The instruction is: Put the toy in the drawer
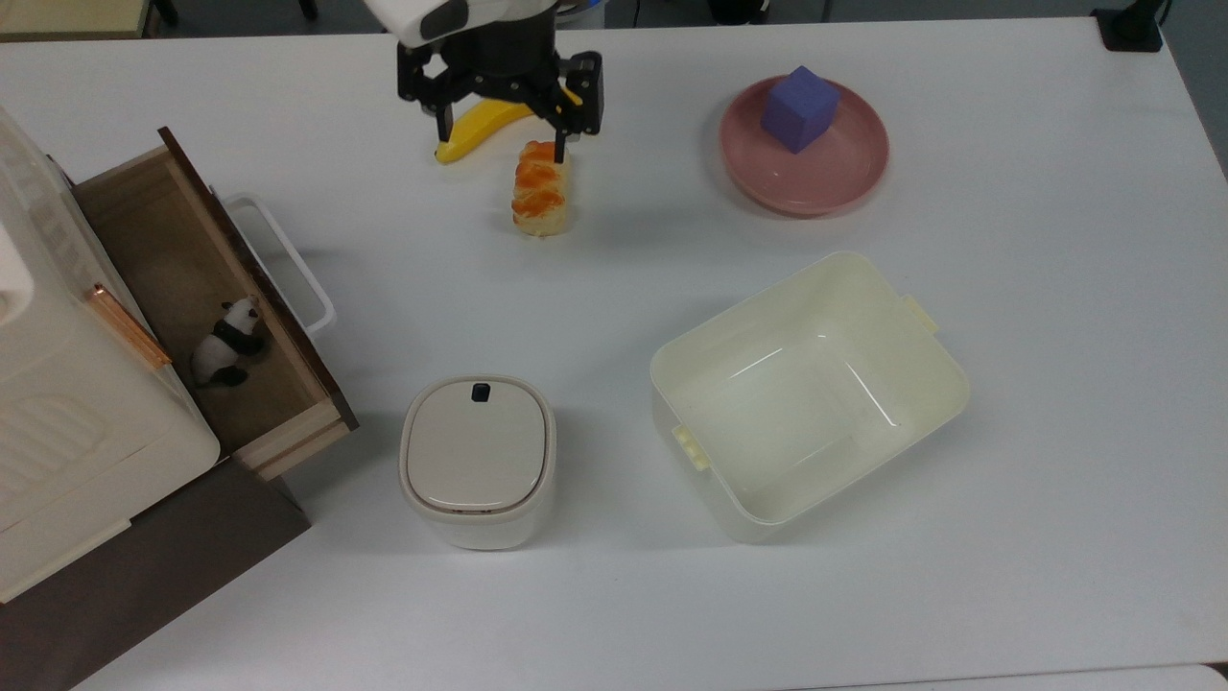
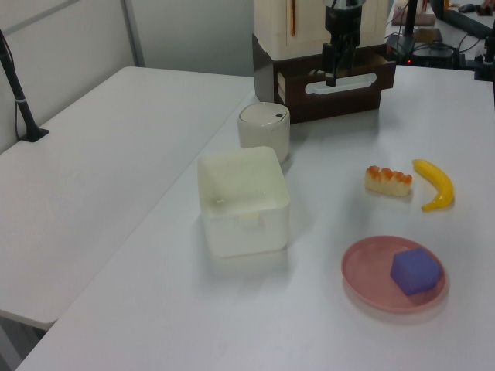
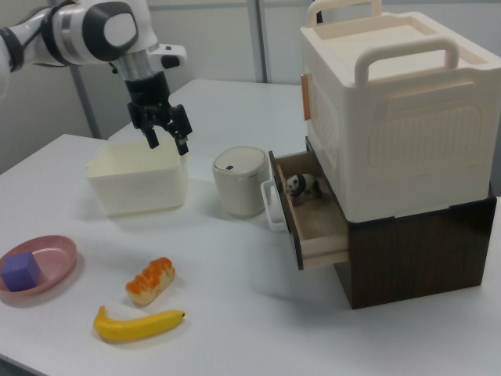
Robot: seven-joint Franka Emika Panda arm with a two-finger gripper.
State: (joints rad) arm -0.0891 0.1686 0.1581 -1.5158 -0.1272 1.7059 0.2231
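Overhead plus two opposing side cameras
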